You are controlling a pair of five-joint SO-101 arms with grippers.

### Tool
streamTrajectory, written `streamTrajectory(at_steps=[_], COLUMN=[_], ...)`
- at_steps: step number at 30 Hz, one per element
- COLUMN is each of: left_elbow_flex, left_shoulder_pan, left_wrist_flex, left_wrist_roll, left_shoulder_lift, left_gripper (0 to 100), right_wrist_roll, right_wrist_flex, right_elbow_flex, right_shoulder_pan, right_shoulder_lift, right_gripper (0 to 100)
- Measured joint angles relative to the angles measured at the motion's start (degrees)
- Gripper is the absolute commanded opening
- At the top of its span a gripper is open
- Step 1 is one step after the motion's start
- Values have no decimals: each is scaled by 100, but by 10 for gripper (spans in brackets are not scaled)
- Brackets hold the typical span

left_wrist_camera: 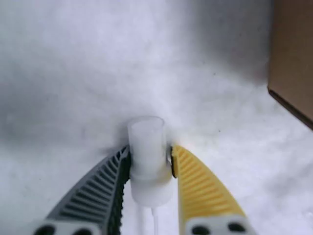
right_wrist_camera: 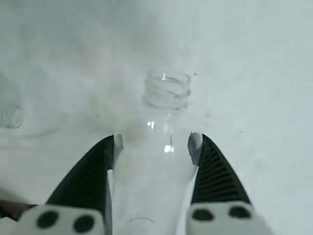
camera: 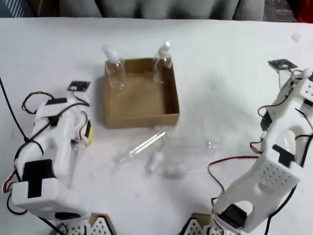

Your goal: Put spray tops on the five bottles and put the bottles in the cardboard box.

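Your left hand [left_wrist_camera: 149, 155]: clamped on a white spray top [left_wrist_camera: 146, 139], with the grey finger [left_wrist_camera: 105, 183] on one side and the yellow finger [left_wrist_camera: 195, 181] on the other. The top's thin dip tube runs back between them.
Your right hand [right_wrist_camera: 155, 142]: closed on a clear bottle [right_wrist_camera: 166, 90], with a black finger on each side of its shoulder. Its threaded neck is bare and points away from the hand.
Cardboard box [camera: 142, 116]: open, on the white table [camera: 234, 58], in the middle between your two arms. One corner of it lies near your left hand in the left wrist view.
Capped bottles: two stand upright inside the box with spray tops on, one at each far corner [camera: 115, 68] [camera: 163, 61].
Loose pieces: just in front of the box a tubed spray top [camera: 146, 143] lies flat, and a second loose top [camera: 154, 161] lies beside it. The faint clear shapes [camera: 205, 147] next to them seem to be uncapped bottles on their sides.
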Motion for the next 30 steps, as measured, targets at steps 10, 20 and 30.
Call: streamTrajectory(at_steps=[10, 20, 30], left_elbow_flex=[0, 0, 0], left_shoulder_pan=[0, 0, 0], left_wrist_flex=[0, 0, 0], left_wrist_roll=[0, 0, 0], left_shoulder_lift=[0, 0, 0], left_gripper=[20, 20, 20], right_wrist_roll=[-53, -378, -2127], right_wrist_flex=[9, -185, -1055], right_elbow_flex=[1653, 3736, 5134], right_shoulder_pan=[9, -448, -2154], right_shoulder_lift=[-1538, -3525, -5477], right_gripper=[17, 17, 17])
